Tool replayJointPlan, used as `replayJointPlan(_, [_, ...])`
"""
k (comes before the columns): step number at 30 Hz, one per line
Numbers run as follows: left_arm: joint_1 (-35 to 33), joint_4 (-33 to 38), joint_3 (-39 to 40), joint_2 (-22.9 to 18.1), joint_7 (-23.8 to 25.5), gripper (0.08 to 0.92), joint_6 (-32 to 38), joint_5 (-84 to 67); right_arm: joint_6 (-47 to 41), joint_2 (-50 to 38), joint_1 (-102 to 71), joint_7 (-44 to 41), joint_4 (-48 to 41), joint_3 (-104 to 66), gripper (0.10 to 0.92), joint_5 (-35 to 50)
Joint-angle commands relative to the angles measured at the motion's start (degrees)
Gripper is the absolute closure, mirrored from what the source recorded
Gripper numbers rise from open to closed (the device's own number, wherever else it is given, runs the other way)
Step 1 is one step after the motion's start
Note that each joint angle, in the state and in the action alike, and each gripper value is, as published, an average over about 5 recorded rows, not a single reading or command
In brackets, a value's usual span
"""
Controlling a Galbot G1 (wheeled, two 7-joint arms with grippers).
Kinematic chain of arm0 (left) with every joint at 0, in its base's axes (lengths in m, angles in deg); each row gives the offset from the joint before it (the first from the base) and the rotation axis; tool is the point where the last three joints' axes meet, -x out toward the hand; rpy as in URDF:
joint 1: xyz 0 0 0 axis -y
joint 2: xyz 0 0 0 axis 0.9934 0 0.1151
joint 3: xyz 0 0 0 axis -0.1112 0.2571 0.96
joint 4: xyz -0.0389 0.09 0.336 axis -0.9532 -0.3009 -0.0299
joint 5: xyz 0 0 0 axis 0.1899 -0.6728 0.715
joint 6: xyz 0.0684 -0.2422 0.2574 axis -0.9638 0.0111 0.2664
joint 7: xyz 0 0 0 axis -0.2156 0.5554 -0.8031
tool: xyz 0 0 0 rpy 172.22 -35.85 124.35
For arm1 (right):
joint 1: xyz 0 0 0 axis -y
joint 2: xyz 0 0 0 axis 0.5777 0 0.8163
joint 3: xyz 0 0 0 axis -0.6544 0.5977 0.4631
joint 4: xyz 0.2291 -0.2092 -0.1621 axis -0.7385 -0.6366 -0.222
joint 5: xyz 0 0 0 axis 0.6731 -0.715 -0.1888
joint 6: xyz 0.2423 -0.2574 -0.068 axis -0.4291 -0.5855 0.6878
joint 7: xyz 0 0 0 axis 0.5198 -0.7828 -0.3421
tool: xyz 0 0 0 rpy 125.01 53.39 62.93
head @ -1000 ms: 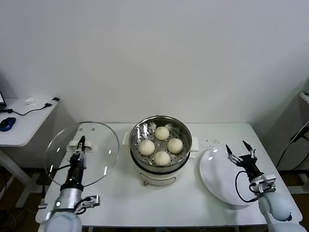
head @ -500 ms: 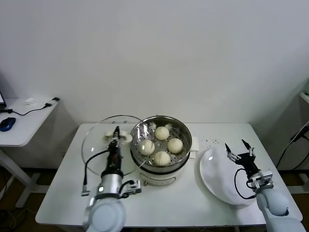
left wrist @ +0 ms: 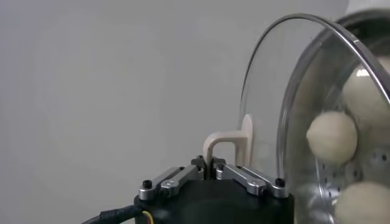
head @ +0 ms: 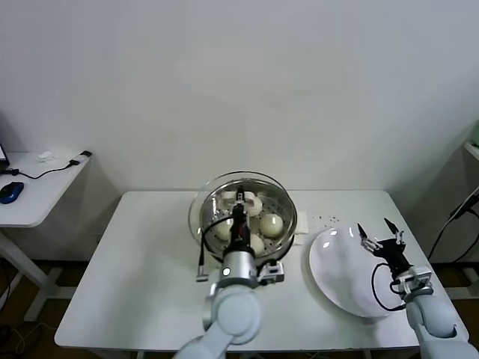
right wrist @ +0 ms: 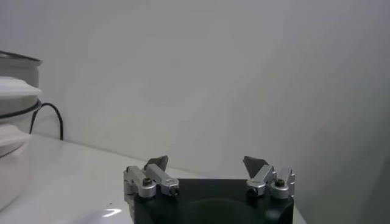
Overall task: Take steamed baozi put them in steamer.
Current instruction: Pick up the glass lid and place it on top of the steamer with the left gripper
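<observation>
left hand [head: 239,203] clamped, right hand [head: 380,233] spread

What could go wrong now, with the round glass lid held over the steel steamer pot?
1. The left gripper holds the round glass lid only by its white handle, and the lid sits left of centre over the shiny steel steamer pot; lowered like this, its rim could catch the pot's edge.
2. A tilted lid might press the cream-white baozi.
3. The right gripper, open over the flat white plate, looks low-risk.
</observation>
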Motion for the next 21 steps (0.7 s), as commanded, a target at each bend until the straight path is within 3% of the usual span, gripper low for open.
replayJointPlan(1, [5.1,-12.7,4.1,-7.6,-2.3,0.852,-1.6,2.1,0.2,0.2,-0.3,-0.1,-0.2,-0.8,0.203,-0.2])
replayJointPlan(11, [5.8,-17.0,1.0,-8.5,-2.0,0.852,-1.8,3.4,0.6,0.3,0.0,-0.3,-0.9,-0.9,0.203,-0.4])
replayJointPlan(21, [4.6,-15.8,-1.0,-7.1,-1.0,0.852,-1.9,4.0,0.7,0.5,0.4,-0.6,-1.6,-0.7,0.203,-1.1])
